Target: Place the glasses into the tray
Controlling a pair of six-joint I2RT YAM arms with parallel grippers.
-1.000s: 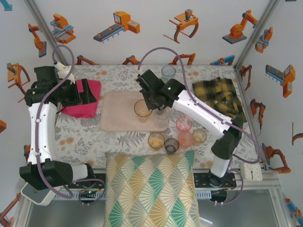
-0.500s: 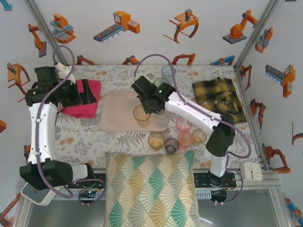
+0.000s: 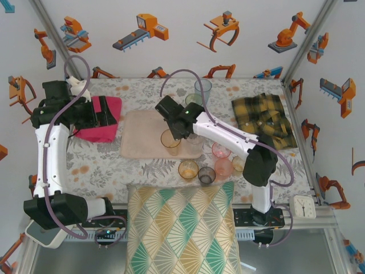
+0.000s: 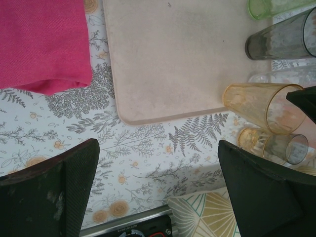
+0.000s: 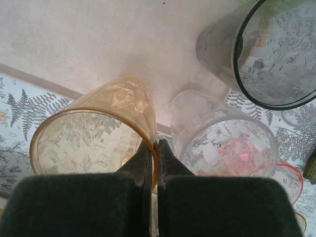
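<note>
Right arm (image 3: 222, 132) reaches over tray (image 3: 140, 137), jaws pinching amber glass (image 3: 170, 138) rim; left jaws released.

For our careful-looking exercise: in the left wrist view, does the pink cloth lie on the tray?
No, the pink cloth lies on the patterned tablecloth beside the tray, with a strip of tablecloth between them.

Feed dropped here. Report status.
Left gripper open. Right gripper shut on amber glass rim, at tray's near edge. Clear glass, grey glass crowd it.
</note>
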